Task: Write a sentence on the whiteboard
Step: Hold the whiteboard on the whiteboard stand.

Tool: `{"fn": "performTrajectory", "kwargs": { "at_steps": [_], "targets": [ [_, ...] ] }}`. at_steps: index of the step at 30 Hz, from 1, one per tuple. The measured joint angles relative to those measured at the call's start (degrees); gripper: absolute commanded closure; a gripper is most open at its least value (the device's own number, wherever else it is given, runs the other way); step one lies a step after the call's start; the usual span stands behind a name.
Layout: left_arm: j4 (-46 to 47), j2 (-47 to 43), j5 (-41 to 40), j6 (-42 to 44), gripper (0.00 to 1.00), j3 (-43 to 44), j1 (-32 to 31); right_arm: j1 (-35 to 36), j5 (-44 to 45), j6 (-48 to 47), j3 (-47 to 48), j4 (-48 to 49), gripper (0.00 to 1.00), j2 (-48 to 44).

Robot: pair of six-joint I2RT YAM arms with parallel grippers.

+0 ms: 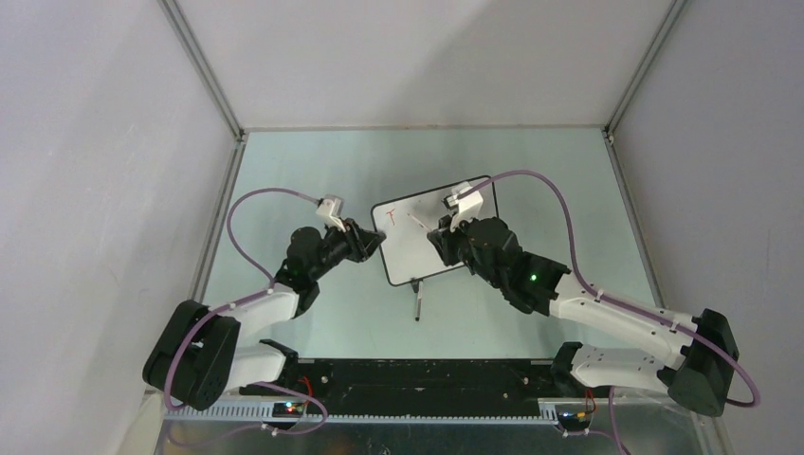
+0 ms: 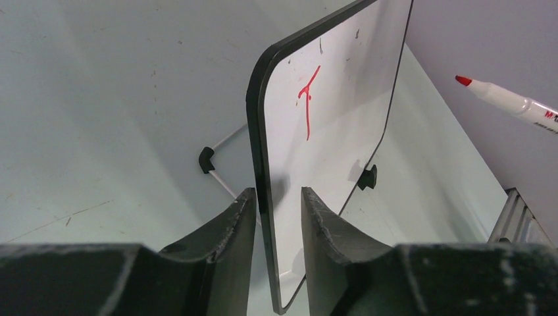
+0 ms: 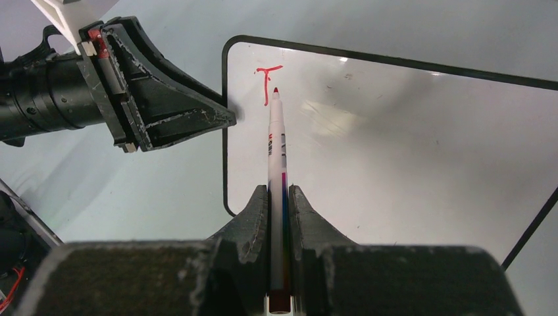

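The whiteboard (image 1: 412,254) stands tilted at the table's middle, with a black frame and a glossy white face. Of the sentence, only a red "T" (image 2: 308,102) shows, near the board's upper left corner (image 3: 266,82). My left gripper (image 2: 279,197) straddles the board's left edge, one finger on each side. A gap remains on the face side, so it is open. My right gripper (image 3: 279,191) is shut on a red-tipped marker (image 3: 276,151). The marker's tip hovers just right of the "T", and the left wrist view shows it off the surface (image 2: 510,100).
A thin white rod with a dark end (image 1: 416,303) lies on the green table in front of the board. The board's black foot (image 2: 368,178) and rear wire stand (image 2: 207,160) rest on the table. Grey walls with aluminium rails enclose the table.
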Motion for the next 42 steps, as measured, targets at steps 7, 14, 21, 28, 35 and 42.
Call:
{"fn": "performTrajectory", "kwargs": {
  "at_steps": [7,14,21,28,35,42],
  "targets": [
    [-0.8,0.0,0.0,0.6,0.75,0.4,0.0,0.0,-1.0,0.2,0.0,0.3,1.00,1.5],
    [-2.3,-0.7,-0.3,1.4,0.80,0.4,0.0,0.1,-1.2,0.2,0.0,0.3,1.00,3.4],
    [-2.5,-0.8,-0.4,1.6,0.84,0.4,0.0,0.4,-1.2,0.2,0.0,0.3,1.00,3.6],
    [-2.5,-0.8,-0.3,1.6,0.86,0.4,0.0,0.4,-1.2,0.3,0.0,0.7,1.00,4.4],
    [-2.5,-0.8,-0.4,2.0,0.86,0.4,-0.1,0.4,-1.0,0.7,1.2,-0.1,1.00,7.4],
    [-2.5,-0.9,-0.4,2.0,0.86,0.4,-0.2,0.4,-0.9,1.3,3.7,-0.7,1.00,8.4]
  ]
}}
